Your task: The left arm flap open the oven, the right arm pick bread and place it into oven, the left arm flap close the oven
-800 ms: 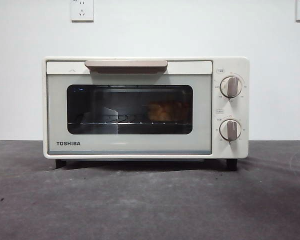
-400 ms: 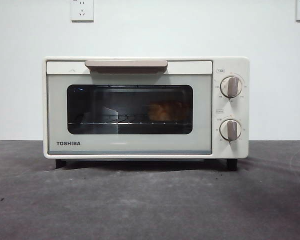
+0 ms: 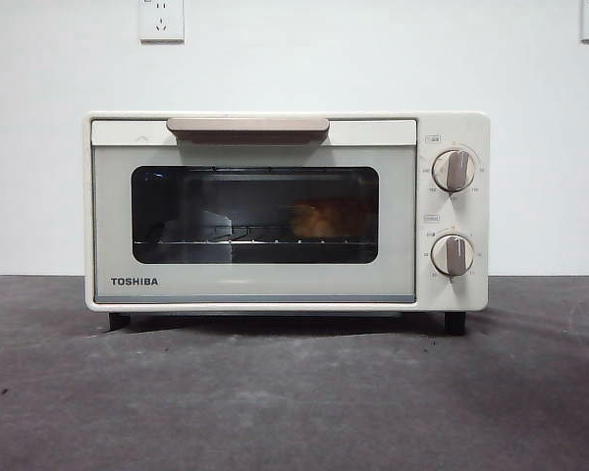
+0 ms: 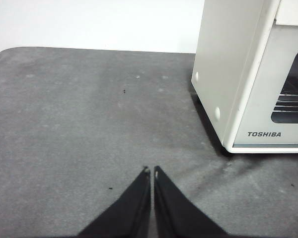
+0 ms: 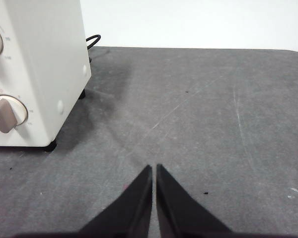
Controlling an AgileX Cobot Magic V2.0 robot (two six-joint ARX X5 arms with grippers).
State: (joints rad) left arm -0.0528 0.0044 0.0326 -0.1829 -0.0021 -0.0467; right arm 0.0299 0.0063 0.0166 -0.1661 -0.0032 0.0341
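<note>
The cream-white TOSHIBA oven (image 3: pixel 285 211) stands in the middle of the front view with its door shut. The orange-tan bread (image 3: pixel 319 220) lies on the rack inside, seen dimly through the dark window, right of centre. My left gripper (image 4: pixel 150 172) is shut and empty, low over the grey table off the oven's logo corner (image 4: pixel 248 99). My right gripper (image 5: pixel 154 168) is shut and empty, over the table off the oven's knob side (image 5: pixel 35 74). Neither arm shows in the front view.
The oven's black power cord (image 5: pixel 93 40) runs behind its knob side. Two wall sockets (image 3: pixel 161 20) sit high on the white wall. The grey table (image 3: pixel 294 392) stretches in front of the oven.
</note>
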